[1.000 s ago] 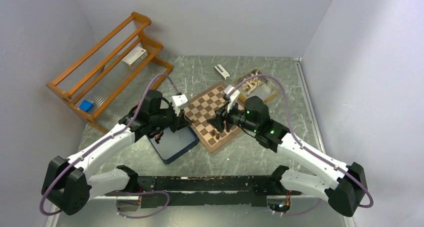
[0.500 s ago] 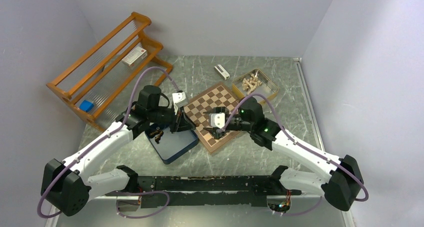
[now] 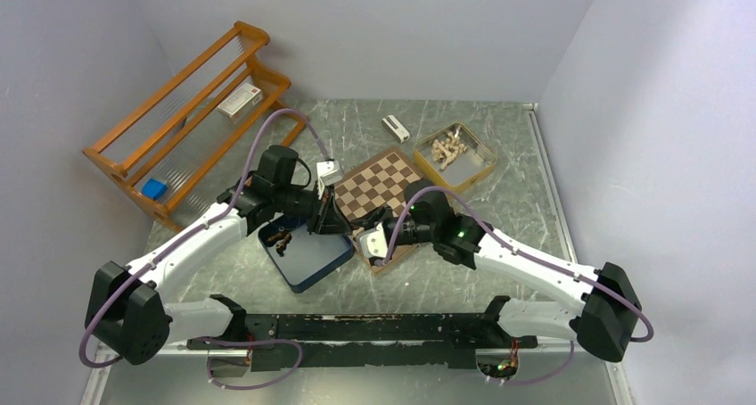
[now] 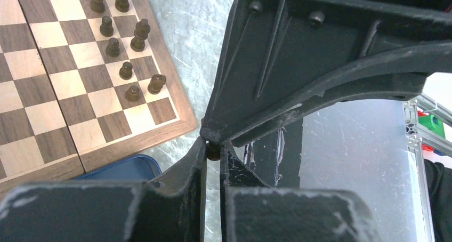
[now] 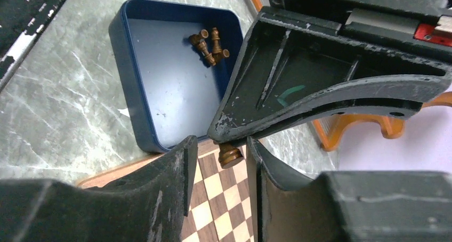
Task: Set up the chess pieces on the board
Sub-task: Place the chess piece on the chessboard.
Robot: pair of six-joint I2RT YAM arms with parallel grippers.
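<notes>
We're near the middle of the table (image 3: pixel 357 124), over the corner of the board (image 3: pixel 382 180) that faces the table's near edge, and both arms meet on one dark chess piece (image 5: pixel 230 155). The left gripper (image 4: pixel 213 149) has its jaws pinched almost together on one end of it. The right gripper (image 5: pixel 221 146) straddles the piece with jaws parted, a clear gap on one side and a sliver on the other, gripping nothing. The long axis seems to run down the slot between the right jaws, wider end toward that wrist, so we'd judge a straight squeeze catches it. Just beside them, the blue box (image 5: pixel 160 93) holds a few loose pieces (image 5: pixel 209 43). Several set pieces (image 4: pixel 125 39) stand on the board.
</notes>
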